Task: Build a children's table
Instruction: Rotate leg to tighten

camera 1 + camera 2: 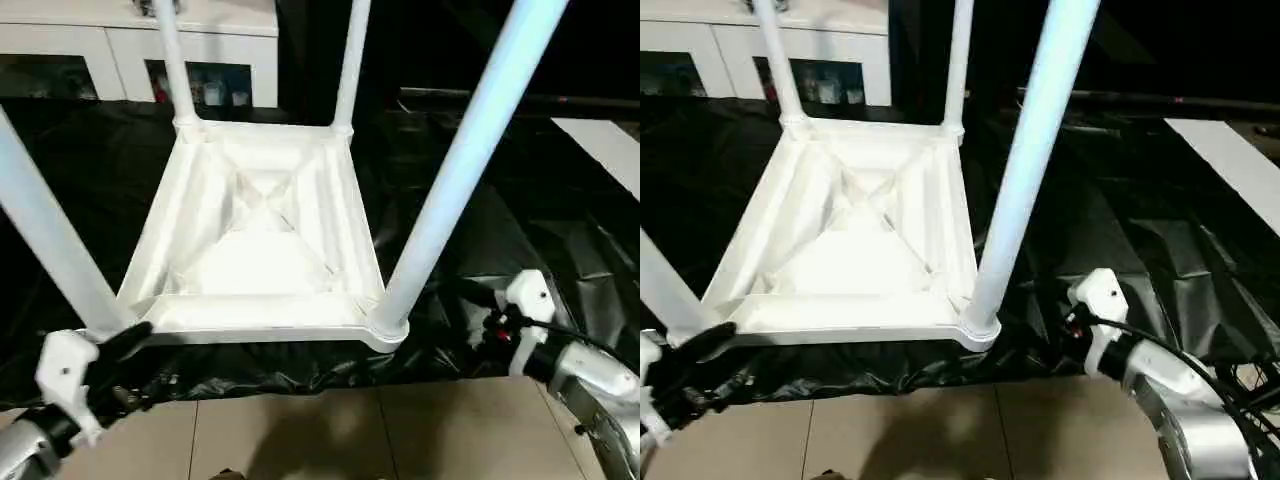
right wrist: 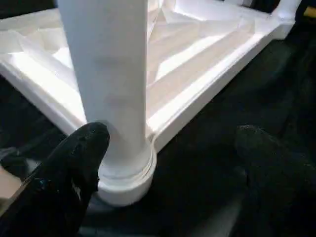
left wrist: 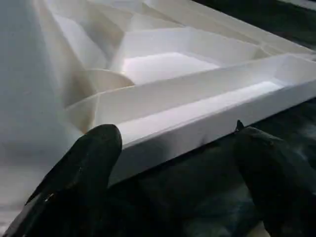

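The children's table (image 1: pixel 260 250) lies upside down on a black sheet, its ribbed underside facing up. Four white legs stand in its corner sockets: near left (image 1: pixel 50 240), near right (image 1: pixel 460 170), far left (image 1: pixel 170 60) and far right (image 1: pixel 350 60). My left gripper (image 1: pixel 125 345) is at the near left corner. It stands open, fingers (image 3: pixel 94 153) spread just off the table's front rim (image 3: pixel 207 123), holding nothing. My right gripper (image 1: pixel 470 305) is open beside the near right leg's base (image 2: pixel 123 168). One finger (image 2: pixel 84 148) is close against that leg, the other well clear of it.
The black sheet (image 1: pixel 500 230) covers a work table under the children's table, with beige floor tiles (image 1: pixel 330 430) lower down in front. A white cabinet with glass doors (image 1: pixel 120 50) stands behind. A white panel (image 1: pixel 610 150) lies at the far right.
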Available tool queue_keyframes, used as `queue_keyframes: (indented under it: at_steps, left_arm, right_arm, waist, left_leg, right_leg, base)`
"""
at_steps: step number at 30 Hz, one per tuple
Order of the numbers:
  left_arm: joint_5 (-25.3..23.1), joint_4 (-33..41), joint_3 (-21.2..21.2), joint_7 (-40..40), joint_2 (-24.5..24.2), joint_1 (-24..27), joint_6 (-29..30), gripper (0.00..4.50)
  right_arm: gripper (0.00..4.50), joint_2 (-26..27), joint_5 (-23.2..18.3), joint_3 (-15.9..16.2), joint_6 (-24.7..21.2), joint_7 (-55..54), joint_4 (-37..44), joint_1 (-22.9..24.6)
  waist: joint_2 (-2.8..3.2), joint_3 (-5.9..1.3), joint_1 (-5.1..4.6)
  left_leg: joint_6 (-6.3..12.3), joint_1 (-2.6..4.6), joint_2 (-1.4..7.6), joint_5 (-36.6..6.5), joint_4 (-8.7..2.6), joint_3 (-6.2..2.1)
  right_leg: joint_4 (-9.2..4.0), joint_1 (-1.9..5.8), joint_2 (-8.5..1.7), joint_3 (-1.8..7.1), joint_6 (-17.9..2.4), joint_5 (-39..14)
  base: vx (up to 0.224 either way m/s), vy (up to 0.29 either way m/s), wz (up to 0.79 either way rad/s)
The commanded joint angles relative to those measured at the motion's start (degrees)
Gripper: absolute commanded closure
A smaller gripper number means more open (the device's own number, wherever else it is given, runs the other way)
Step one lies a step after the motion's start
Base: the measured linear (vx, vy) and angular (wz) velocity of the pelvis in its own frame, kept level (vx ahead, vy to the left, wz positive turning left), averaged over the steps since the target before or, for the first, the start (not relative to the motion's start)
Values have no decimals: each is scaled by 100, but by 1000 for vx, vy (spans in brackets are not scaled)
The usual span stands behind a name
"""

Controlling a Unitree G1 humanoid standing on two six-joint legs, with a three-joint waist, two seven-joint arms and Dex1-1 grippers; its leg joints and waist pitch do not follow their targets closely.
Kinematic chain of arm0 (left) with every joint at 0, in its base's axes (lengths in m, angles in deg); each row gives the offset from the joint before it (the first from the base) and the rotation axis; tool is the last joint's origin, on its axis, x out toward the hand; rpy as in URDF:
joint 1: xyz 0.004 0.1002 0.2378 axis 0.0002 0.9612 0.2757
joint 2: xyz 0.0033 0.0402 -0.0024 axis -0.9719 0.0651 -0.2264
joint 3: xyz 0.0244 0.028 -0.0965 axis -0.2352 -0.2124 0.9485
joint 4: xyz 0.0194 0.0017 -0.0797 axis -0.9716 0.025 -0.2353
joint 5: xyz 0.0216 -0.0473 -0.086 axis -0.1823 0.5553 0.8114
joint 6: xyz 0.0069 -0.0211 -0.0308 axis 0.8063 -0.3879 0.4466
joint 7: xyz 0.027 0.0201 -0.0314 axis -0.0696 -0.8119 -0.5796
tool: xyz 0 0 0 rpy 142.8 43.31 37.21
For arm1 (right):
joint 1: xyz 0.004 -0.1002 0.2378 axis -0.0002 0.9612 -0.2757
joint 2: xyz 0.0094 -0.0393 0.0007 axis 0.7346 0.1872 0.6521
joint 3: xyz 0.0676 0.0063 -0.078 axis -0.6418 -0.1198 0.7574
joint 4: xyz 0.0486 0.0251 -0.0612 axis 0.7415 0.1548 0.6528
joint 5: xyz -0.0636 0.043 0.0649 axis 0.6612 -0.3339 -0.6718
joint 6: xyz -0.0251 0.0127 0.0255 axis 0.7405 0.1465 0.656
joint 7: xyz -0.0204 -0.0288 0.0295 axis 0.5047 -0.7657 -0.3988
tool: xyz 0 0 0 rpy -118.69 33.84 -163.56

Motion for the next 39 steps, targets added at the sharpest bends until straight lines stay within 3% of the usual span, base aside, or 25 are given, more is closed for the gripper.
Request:
queue_keyframes:
  at_steps: [1,7,10,13,14,17,18,19,21,22,23,25,26,27,29,30,31,32,33,34,35,36,37,38,39]
  left_arm:
    - [94,-195,171,81,-27,-7,-166,3]
    - [411,-764,510,-221,-188,-124,-479,3]
    - [505,-1952,772,-655,-533,-397,-969,3]
    - [691,-3508,1062,-1341,-951,-762,-1515,3]
    - [714,-3851,1074,-1552,-1049,-825,-1613,3]
    - [651,-4905,979,-2148,-1272,-988,-1962,3]
    - [618,-5102,933,-2209,-1277,-1021,-2056,3]
    - [552,-5138,840,-2156,-1184,-1014,-2175,3]
    - [383,-5062,638,-1947,-908,-993,-2463,3]
    - [202,-4967,405,-1693,-560,-1040,-2727,3]
    - [158,-5015,365,-1663,-529,-1084,-2792,3]
    - [50,-5755,291,-1880,-559,-1481,-3196,3]
    - [-22,-6270,291,-1943,-647,-1722,-3328,3]
    - [-100,-6754,295,-1981,-744,-1938,-3435,3]
    - [-197,-7395,283,-2033,-840,-2351,-3590,3]
    - [-203,-7441,276,-2044,-838,-2414,-3599,3]
    - [-206,-7490,260,-2052,-829,-2495,-3617,3]
    - [-236,-7503,218,-2027,-816,-2597,-3626,3]
    - [-193,-7492,211,-2114,-789,-2681,-3633,3]
    - [-99,-7475,237,-2225,-758,-2773,-3601,3]
    - [-22,-7466,276,-2291,-739,-2825,-3555,3]
    - [84,-7527,326,-2395,-724,-2927,-3555,3]
    - [242,-7626,408,-2594,-725,-3103,-3493,3]
    - [271,-7695,433,-2650,-738,-3163,-3502,3]
    - [292,-7758,453,-2700,-750,-3213,-3514,3]
  right_arm:
    - [0,-20,73,10,177,41,-262,-128]
    - [0,11,44,107,312,261,-553,-312]
    - [0,50,114,187,478,293,-799,-439]
    - [0,-50,-84,223,400,611,-579,-361]
    - [0,-85,-134,228,367,703,-503,-329]
    - [0,-231,-245,303,293,1023,-270,-238]
    - [0,-256,-252,325,281,1068,-236,-238]
    - [0,-263,-242,333,294,1074,-245,-254]
    - [0,-247,-210,325,349,1021,-322,-320]
    - [0,-224,-171,325,415,973,-448,-417]
    - [0,-218,-152,329,433,959,-477,-438]
    - [0,-196,-110,341,450,939,-553,-500]
    - [0,-189,-109,351,437,943,-566,-520]
    - [0,-184,-107,363,427,945,-575,-535]
    - [0,-170,-67,394,399,947,-576,-558]
    - [0,-171,-54,402,400,946,-574,-562]
    - [0,-174,-35,412,402,943,-569,-567]
    - [0,-171,-41,400,394,925,-541,-571]
    - [0,-169,-66,384,383,912,-512,-577]
    - [0,-167,-100,362,364,898,-480,-587]
    - [0,-167,-117,348,354,891,-465,-589]
    - [0,-176,-134,336,353,891,-459,-589]
    - [0,-194,-104,310,389,852,-486,-585]
    - [0,-194,-95,301,400,834,-494,-585]
    - [0,-195,-88,294,410,820,-500,-584]
  waist:
    - [45,-161,0]
    - [36,-142,4]
    - [24,-149,-9]
    - [39,-153,-2]
    - [46,-162,-1]
    - [61,-122,-2]
    - [59,-105,-1]
    - [62,-96,-14]
    - [52,-108,-23]
    - [46,-121,2]
    - [53,-107,5]
    - [5,-110,90]
    - [-14,-100,103]
    - [-8,-92,161]
    - [25,-31,167]
    - [103,-46,99]
    - [162,-10,71]
    - [347,-22,353]
    - [295,-25,1164]
    - [-226,-330,725]
    - [-282,-95,688]
    - [-114,-189,934]
    - [-68,-114,1059]
    - [67,-118,1120]
    - [35,-94,1011]
  left_leg:
    - [-160,118,201,-3333,-544,-143]
    - [-159,176,178,-3456,-539,-166]
    - [-135,171,149,-3401,-550,-182]
    - [-107,208,128,-3435,-552,-179]
    - [-114,198,146,-3438,-565,-193]
    - [-115,202,172,-3618,-610,-213]
    - [-142,256,189,-3774,-619,-227]
    - [-165,291,195,-3907,-610,-235]
    - [-170,271,208,-3853,-608,-253]
    - [-177,263,249,-3762,-623,-246]
    - [-176,294,244,-3803,-607,-240]
    - [-82,427,165,-3636,-520,-164]
    - [-50,410,150,-3555,-520,-162]
    - [-57,444,138,-3512,-510,-165]
    - [-76,616,72,-3639,-423,-154]
    - [-118,654,104,-3879,-415,-187]
    - [-146,626,201,-4230,-525,-225]
    - [-346,-470,527,-5472,-1307,-190]
    - [-276,-845,409,-5585,-1348,442]
    - [-258,172,328,-3091,-328,371]
    - [-480,675,139,-1848,758,130]
    - [238,-205,-240,-95,561,-401]
    - [179,-289,-147,80,360,-451]
    - [-26,109,150,-310,-80,-344]
    - [-45,163,185,-845,-184,-324]
  right_leg:
    - [-559,39,-327,201,-454,-2993]
    - [-623,38,-347,180,-296,-3474]
    - [-636,58,-344,154,-240,-3525]
    - [-646,38,-345,167,-213,-3573]
    - [-626,67,-359,171,-226,-3545]
    - [-634,61,-370,186,-256,-3598]
    - [-642,34,-381,185,-281,-3700]
    - [-663,32,-399,154,-276,-3880]
    - [-662,68,-436,149,-265,-3942]
    - [-669,91,-460,147,-369,-3787]
    - [-684,59,-454,135,-392,-3763]
    - [-764,-38,-439,138,-278,-4042]
    - [-781,-21,-443,125,-214,-4151]
    - [-834,-15,-448,85,-47,-4437]
    - [-1067,-95,-396,-128,181,-4885]
    - [-1160,3,-341,-397,246,-4699]
    - [-1129,94,-264,-585,248,-4446]
    - [770,1002,-137,-447,-223,-2221]
    - [1195,922,105,-294,-208,-1968]
    - [684,383,-340,450,417,-4754]
    - [-542,-447,-918,464,220,-6855]
    - [-518,483,-853,1017,-263,-5776]
    - [-418,555,-774,987,-375,-4737]
    - [-194,207,-408,675,-508,-3015]
    - [-68,177,-303,585,-667,-2484]
  base:
    - [0,0,0]
    - [0,0,0]
    - [0,0,0]
    - [0,0,0]
    - [0,0,0]
    - [0,0,0]
    - [0,0,0]
    - [0,0,0]
    - [0,0,0]
    - [0,0,0]
    - [0,0,0]
    - [0,0,0]
    - [0,0,0]
    - [0,0,0]
    - [0,0,0]
    - [-54,8,3]
    - [-54,8,3]
    - [57,4,7]
    - [52,-101,9]
    - [52,-101,9]
    - [15,-196,-3]
    - [111,-83,-8]
    - [111,-83,-8]
    - [0,0,0]
    - [0,0,0]
